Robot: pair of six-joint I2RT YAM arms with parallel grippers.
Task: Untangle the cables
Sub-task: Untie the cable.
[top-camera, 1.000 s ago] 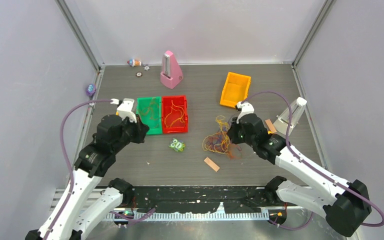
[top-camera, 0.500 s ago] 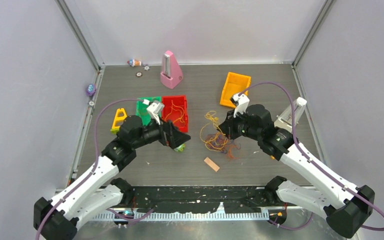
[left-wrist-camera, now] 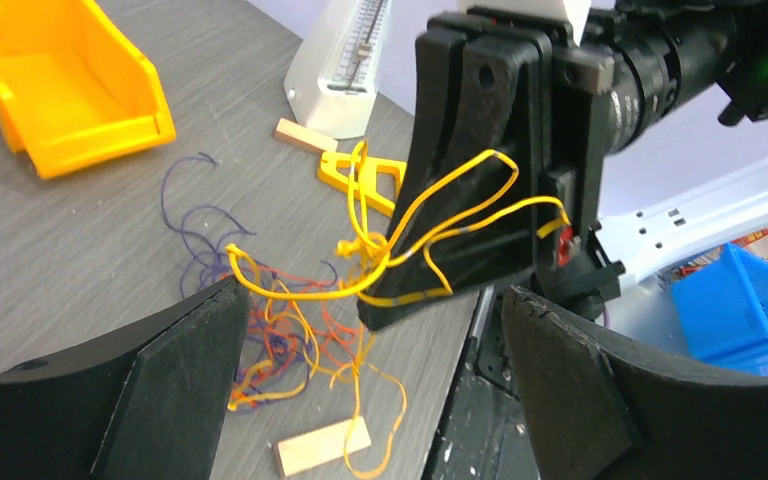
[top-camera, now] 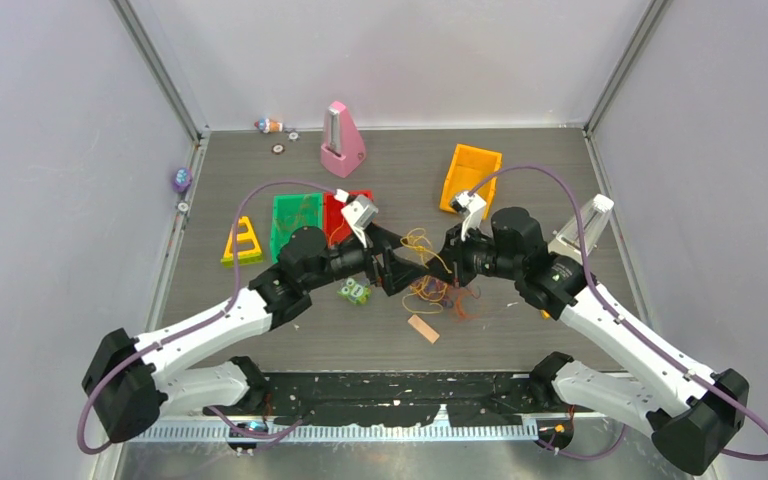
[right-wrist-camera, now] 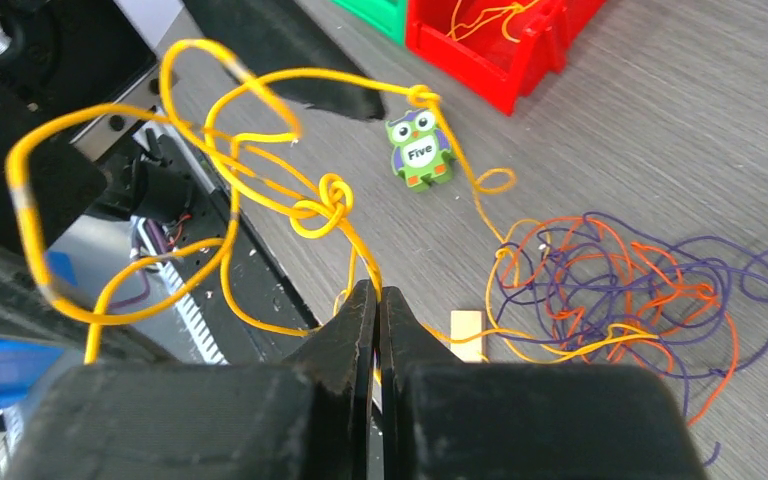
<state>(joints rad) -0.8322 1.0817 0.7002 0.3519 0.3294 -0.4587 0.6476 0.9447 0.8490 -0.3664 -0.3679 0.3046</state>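
- While my right gripper (right-wrist-camera: 378,300) is closed tight on one yellow strand of the cables (top-camera: 426,284), its two fingers meet with no gap between them, and the strand goes down between them out of sight.
- Above this pinch the yellow strand makes several wide, loose loops in the air, and a small knot (right-wrist-camera: 322,212) sits in them just over my fingertips.
- My left gripper (left-wrist-camera: 375,295) is open, with its jaws wide apart, and it holds nothing.
- Seen from the left wrist, the right gripper and the yellow loops appear between the two left fingers. I cannot tell if any strand touches a left pad.
- The two grippers face one another near the middle of the table (top-camera: 400,170), close together but not touching.
- The rest of the cables lies flat on the table as a loose tangle of orange, dark purple and some yellow strands, under and just beside both grippers.
- A wooden block (top-camera: 423,328) lies near the tangle, on the side of my bases.
- An owl block (right-wrist-camera: 419,152) lies to the left of the tangle, apart from the orange and purple strands.
- A red bin (right-wrist-camera: 490,75) is farther to the left and back, with yellow strands inside it, and a green bin (top-camera: 278,235) is directly beside it.
- An orange bin (left-wrist-camera: 100,145) is behind the tangle.
- A pink metronome (top-camera: 341,140) is at the back, a white metronome (left-wrist-camera: 345,70) at the right, and a yellow triangle (top-camera: 244,241) at the left, all well apart from the cables.
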